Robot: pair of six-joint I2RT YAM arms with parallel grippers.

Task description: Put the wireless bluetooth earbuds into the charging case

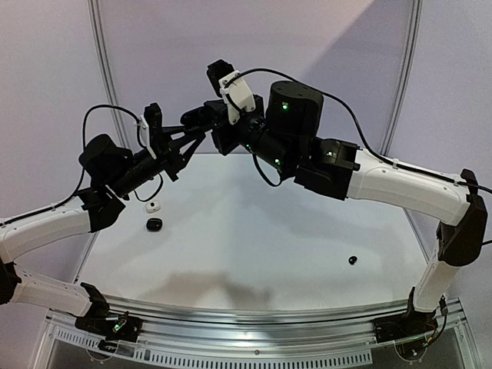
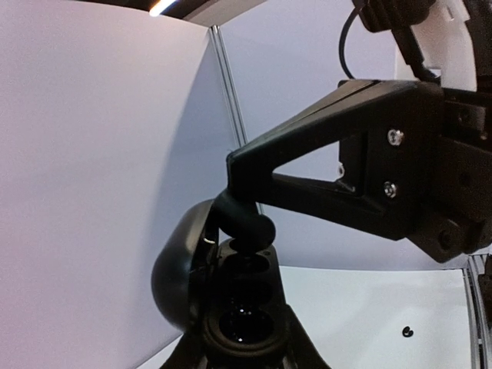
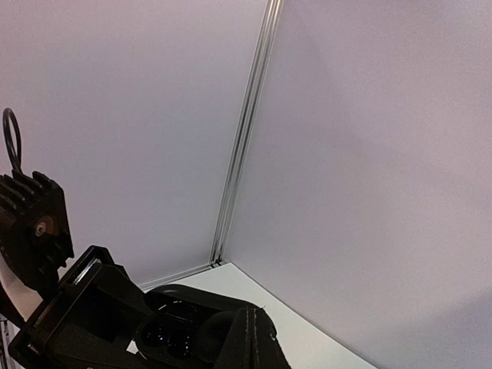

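Top external: both arms are raised, and the hands meet in the air above the far left of the bench point(image 1: 254, 231).

Left hand point(image 2: 244, 342): closed tight on an open black case point(image 2: 231, 296), one finger on each side of its base. The lid point(image 2: 173, 269) is swung out to the left and two round wells face up.

Right hand point(image 2: 237, 181): comes in from the right with its fingers pressed fully together. Their rounded tips are touching the rim of the far well. I cannot tell whether they hold anything, or whether an earbud is seated there.

Right wrist view: looks down past its own fingers onto the same wells, dark and partly hidden.

On the bench:
- An earbud point(image 1: 353, 260), black, lies alone near the right, well apart from the hands.
- A small white piece point(image 1: 152, 206) lies at far left under the left arm.
- A black oval piece point(image 1: 154, 224) lies just nearer than the white one. The two are close but not touching.
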